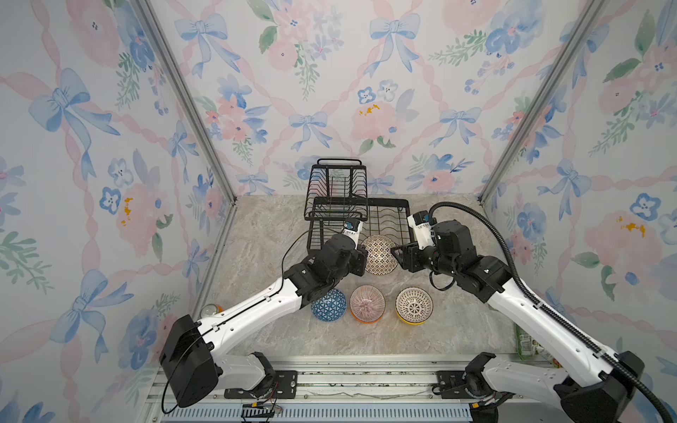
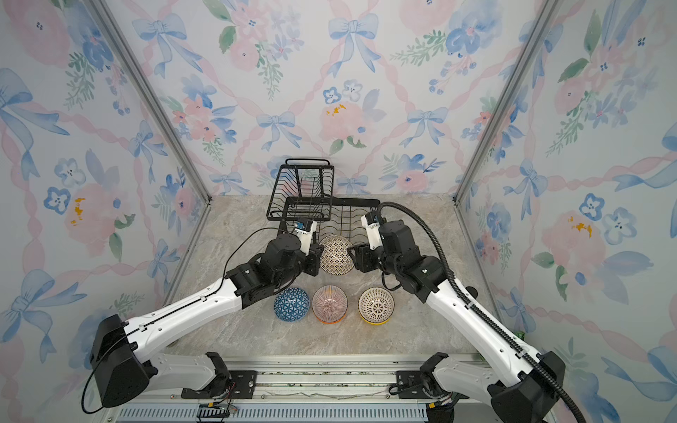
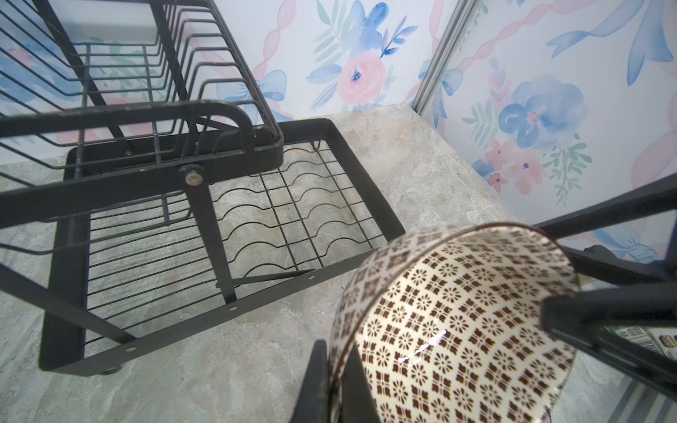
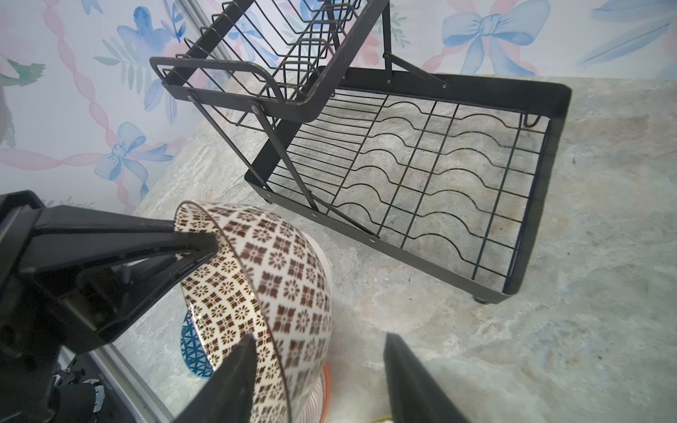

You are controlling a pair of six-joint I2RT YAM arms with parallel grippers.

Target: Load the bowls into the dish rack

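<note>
Our left claw (image 3: 331, 384) is closed tight on the rim of the brown-and-white bowl (image 3: 458, 329) and holds it tipped on its side above the bench (image 1: 329, 340). Our right claw (image 4: 320, 337) stands half open across the opposite rim. One finger is inside and the other is clear of the wall, so it grips nothing yet. The rack (image 4: 542, 95) lies just beyond both claws, with no bowl in it. The blue bowl (image 1: 328, 304) sits behind the left claw. We judge the held bowl to be glazed ceramic: stiff, slippery, rather heavy and easy to chip, so the rim is the place to pinch. A small label (image 3: 655, 338) past the right claw is too blurred to read.
</note>
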